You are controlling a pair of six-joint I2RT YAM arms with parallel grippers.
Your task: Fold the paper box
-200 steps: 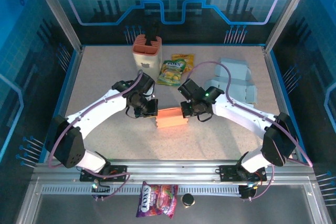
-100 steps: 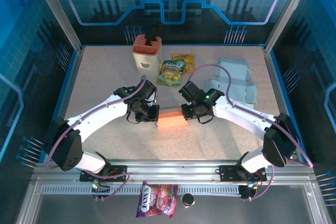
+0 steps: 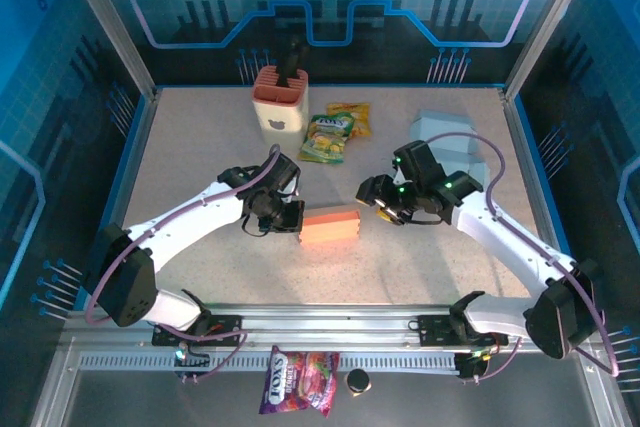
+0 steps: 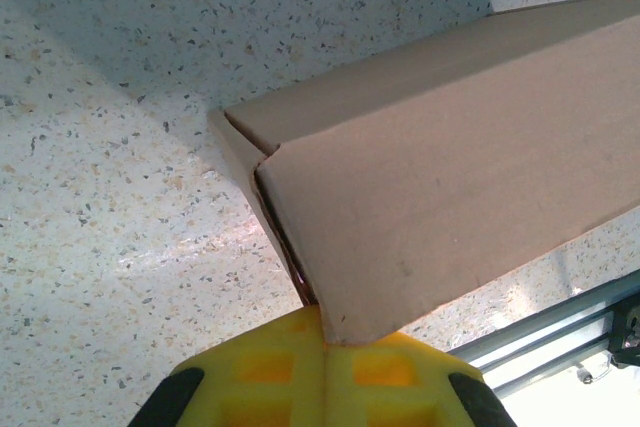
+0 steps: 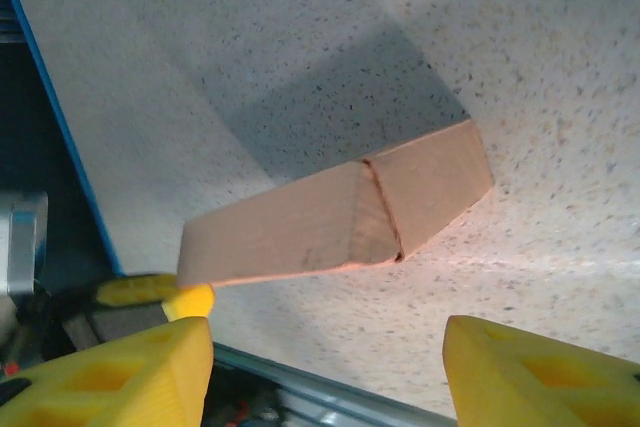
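Centre of the top view: the orange box lies nearly closed on the counter. My left jaws stay clamped on its left end. My right jaws, at its right end a second ago, now stand apart, withdrawn rightward; the fold looks unfinished.

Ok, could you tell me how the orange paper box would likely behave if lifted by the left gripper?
Probably light: the orange paper box looks like thin hollow card. Pinched at one corner by the left gripper, it would likely sag or twist. Its end flap seems slightly ajar, so it may spring open.
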